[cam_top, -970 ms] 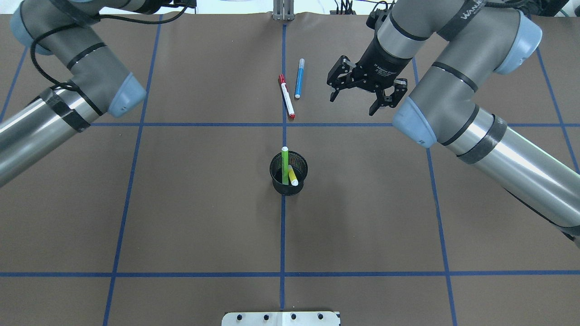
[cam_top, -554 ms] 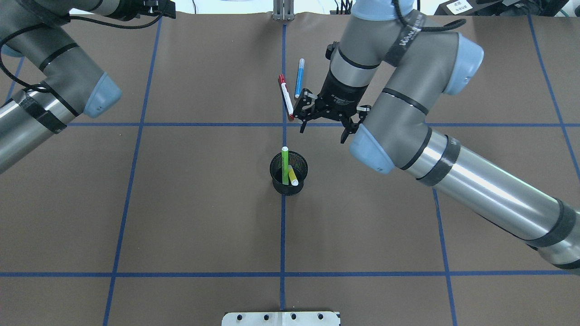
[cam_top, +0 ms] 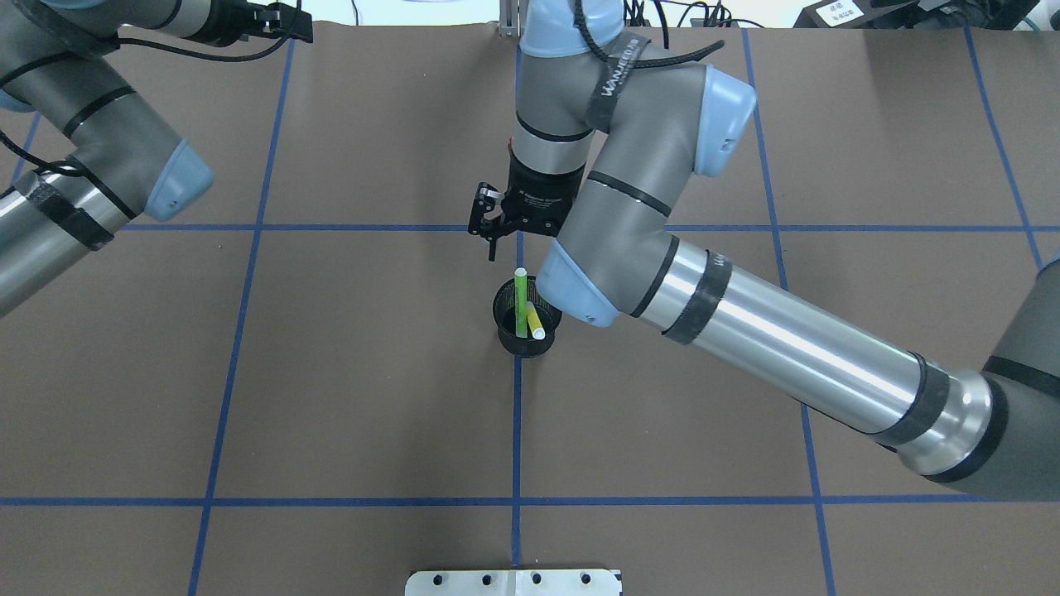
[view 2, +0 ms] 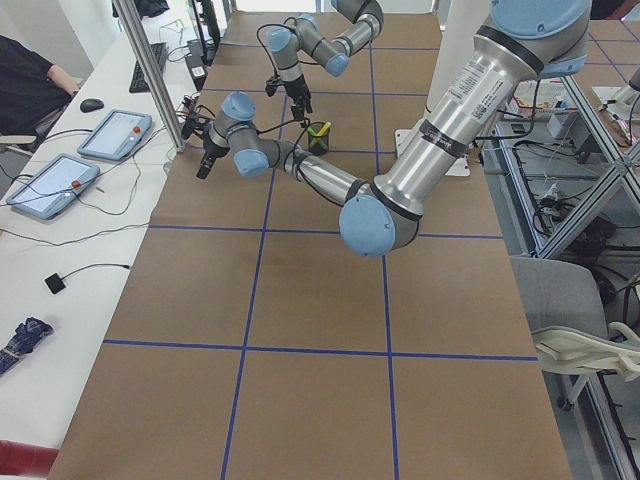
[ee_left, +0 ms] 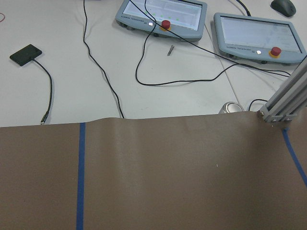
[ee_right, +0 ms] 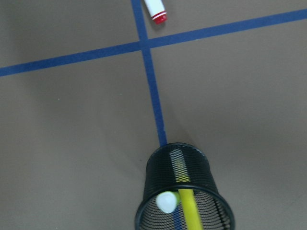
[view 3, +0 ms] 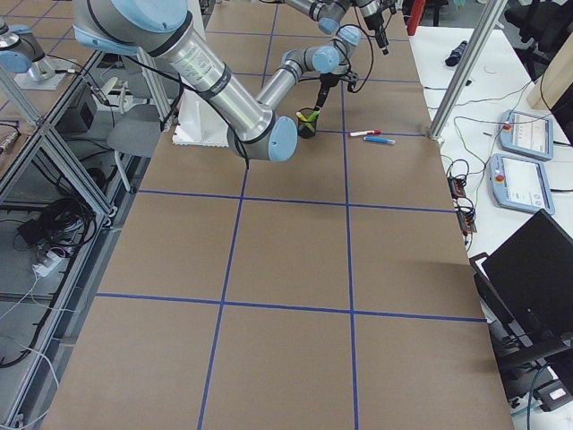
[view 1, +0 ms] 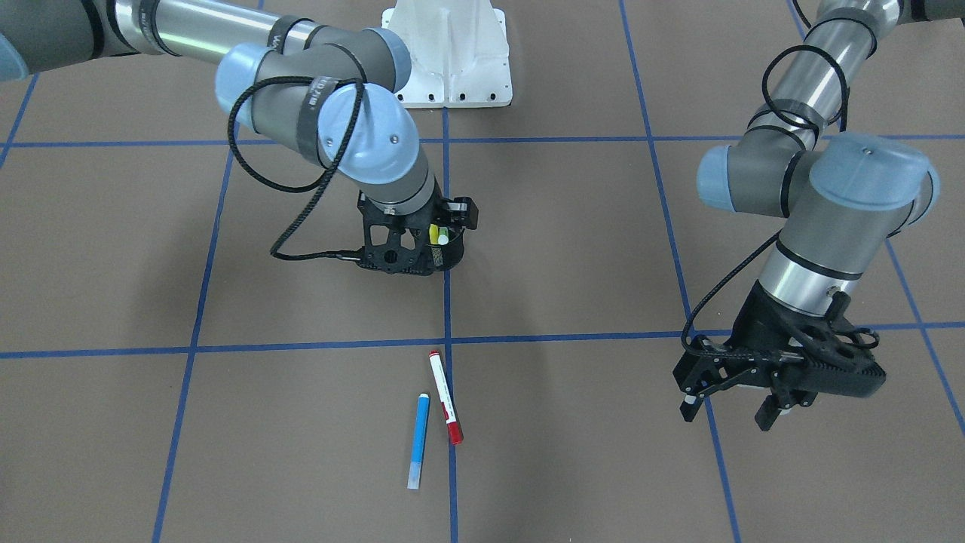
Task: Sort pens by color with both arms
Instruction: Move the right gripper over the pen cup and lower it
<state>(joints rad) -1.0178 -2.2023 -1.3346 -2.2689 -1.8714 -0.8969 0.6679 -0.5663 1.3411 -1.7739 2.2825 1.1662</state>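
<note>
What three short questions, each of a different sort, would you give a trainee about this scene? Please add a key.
1. Multiple choice: which pens stand in the black mesh cup?
A) a blue pen and a white pen
B) the green pen and the yellow pen
C) no pens at all
2. True or false: the left gripper is open and holds nothing.
3. Short answer: which pen lies beside the blue pen on the table?

Key
1. B
2. True
3. The white pen with red ends
</note>
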